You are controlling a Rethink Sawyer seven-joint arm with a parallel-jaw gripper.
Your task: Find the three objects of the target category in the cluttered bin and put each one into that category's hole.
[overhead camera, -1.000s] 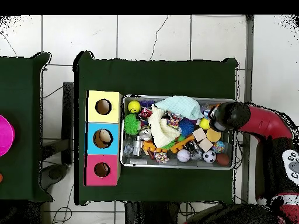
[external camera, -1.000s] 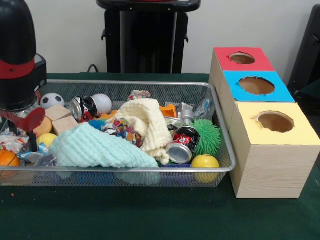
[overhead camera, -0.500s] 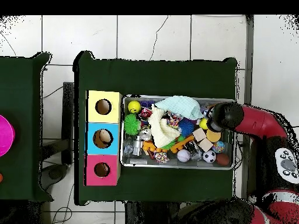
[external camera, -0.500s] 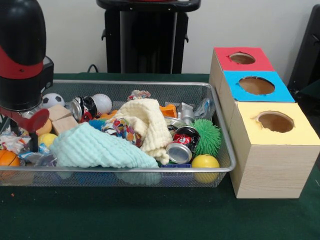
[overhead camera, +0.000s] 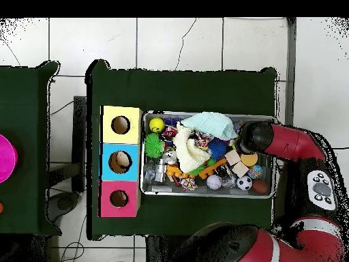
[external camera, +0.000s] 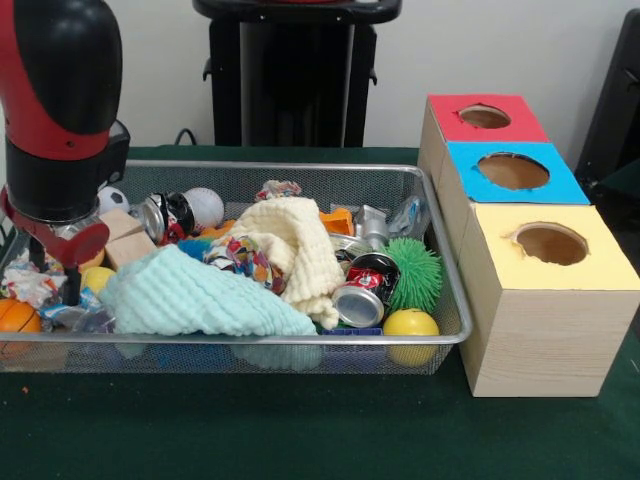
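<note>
broadly, a dark green table (external camera: 300,430) carries everything, and the red and black arm (external camera: 60,100) comes down over the bin's end that lies at the left of the front view. the bin (external camera: 455,330), a shallow silver wire-mesh basket, sits in the middle of the table just beside a row of three wooden boxes: the yellow-topped box (external camera: 550,300) nearest the camera, the blue-topped box (external camera: 510,180) behind it and the red-topped box (external camera: 485,125) farthest back, each with a round hole in its top. inside the bin, a mint green cloth (external camera: 190,295) lies against the front wall and a cream knitted cloth (external camera: 300,245) is heaped beside it in the centre. toward the boxes sit a green spiky ball (external camera: 415,275), a crushed red can (external camera: 365,290) and a yellow ball (external camera: 411,325) in the front corner. along the back wall are a white ball (external camera: 205,207) and a soccer ball (external camera: 110,198), with two wooden blocks (external camera: 125,238) near them. the gripper (external camera: 55,262) hangs low among the clutter next to an orange ball (external camera: 17,318); its fingers are apart. the overhead view shows the arm's end (overhead camera: 255,136) over the same end of the bin.
</note>
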